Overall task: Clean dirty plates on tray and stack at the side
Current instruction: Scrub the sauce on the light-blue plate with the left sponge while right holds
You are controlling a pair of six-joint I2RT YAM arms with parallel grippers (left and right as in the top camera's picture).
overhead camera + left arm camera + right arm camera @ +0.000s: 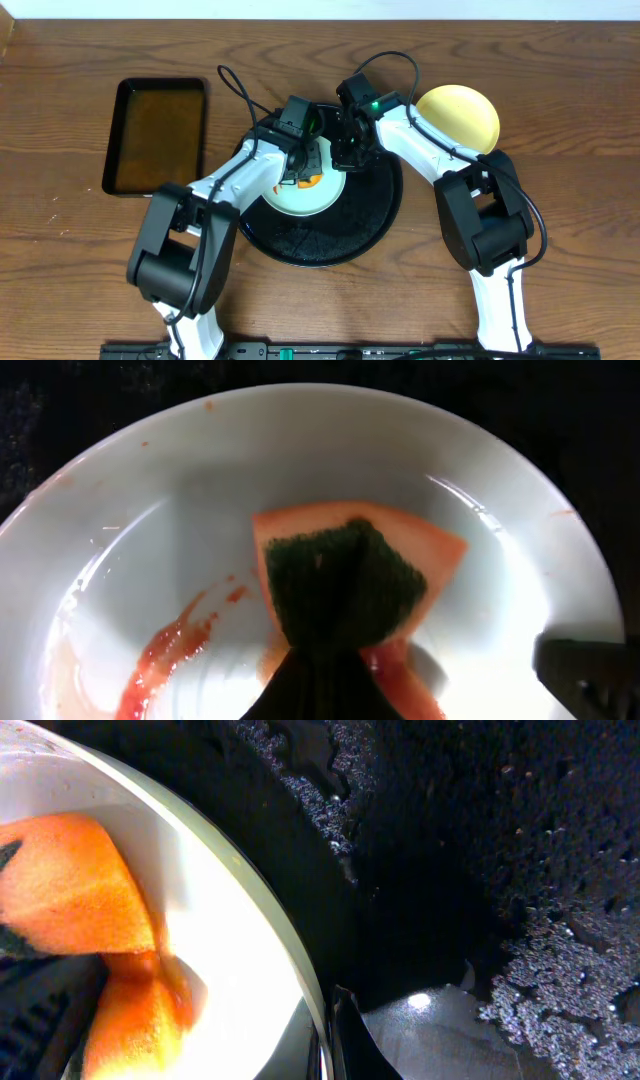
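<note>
Currently mid-task | yellow plate (460, 115) off tray (330, 250), far-right edge (looks clean) | pale plate (296, 198) on tray, sauce (170, 655) present | left gripper (300, 172) clenching sponge (350, 580) | right gripper (346, 155) at rim, grip cannot tell

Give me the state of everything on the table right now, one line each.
pale plate: on round tray, sauce-streaked
sponge: pressed on pale plate
left gripper: shut on sponge
right gripper: at pale plate's rim, grip unclear
yellow plate: on table beside round tray, looks clean
round tray: wet
rectangular tray: looks empty
</note>
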